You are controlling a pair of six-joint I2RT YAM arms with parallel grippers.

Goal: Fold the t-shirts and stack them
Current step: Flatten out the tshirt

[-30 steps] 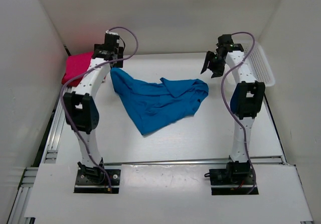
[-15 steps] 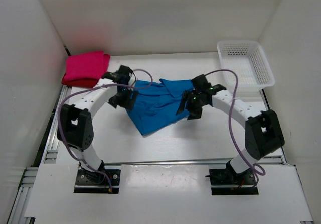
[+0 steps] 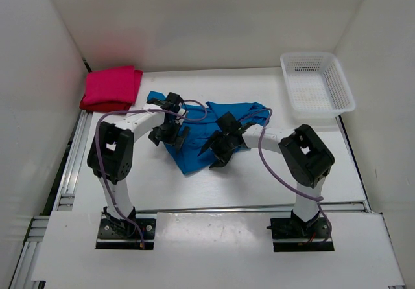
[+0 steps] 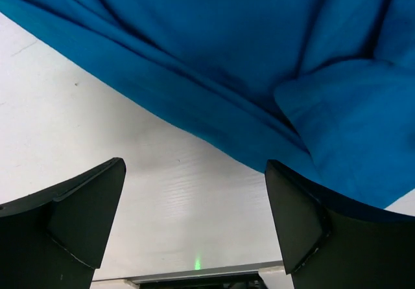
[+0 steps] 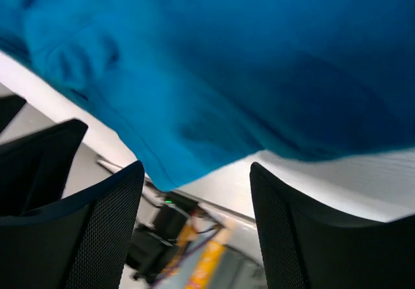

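Reaching in from both sides, I had brought both arms down onto the bright blue t-shirt [image 3: 193, 154] [image 4: 227, 56] [image 5: 227, 62]. A second before they were up at the far side, the left one over the red pile and the right one over the white mesh basket [image 3: 310, 56].

Left gripper [image 3: 166, 135] [image 4: 194, 198]: low over the shirt's left edge and closer to the middle than half a second before. Fingers [image 4: 84, 218] spread wide, nothing between them. Bare table [image 3: 259, 179] showed in the gap, with the cloth hem just ahead.

Right gripper [image 3: 218, 150] [image 5: 194, 198]: swung in and nearer to me, over the shirt's lower right edge. Its fingers [image 5: 292, 237] were also wide apart and held nothing.

The shirt lay crumpled mid-table, with its point towards me. Its outline was about as it had been a second earlier.

The magenta-pink t-shirt [image 3: 111, 85] sat folded in the far left corner, unmoved. A darker edge under it looked like the dark red t-shirt [image 3: 97, 105]. The basket stood in the far right corner, now uncovered by the arm.
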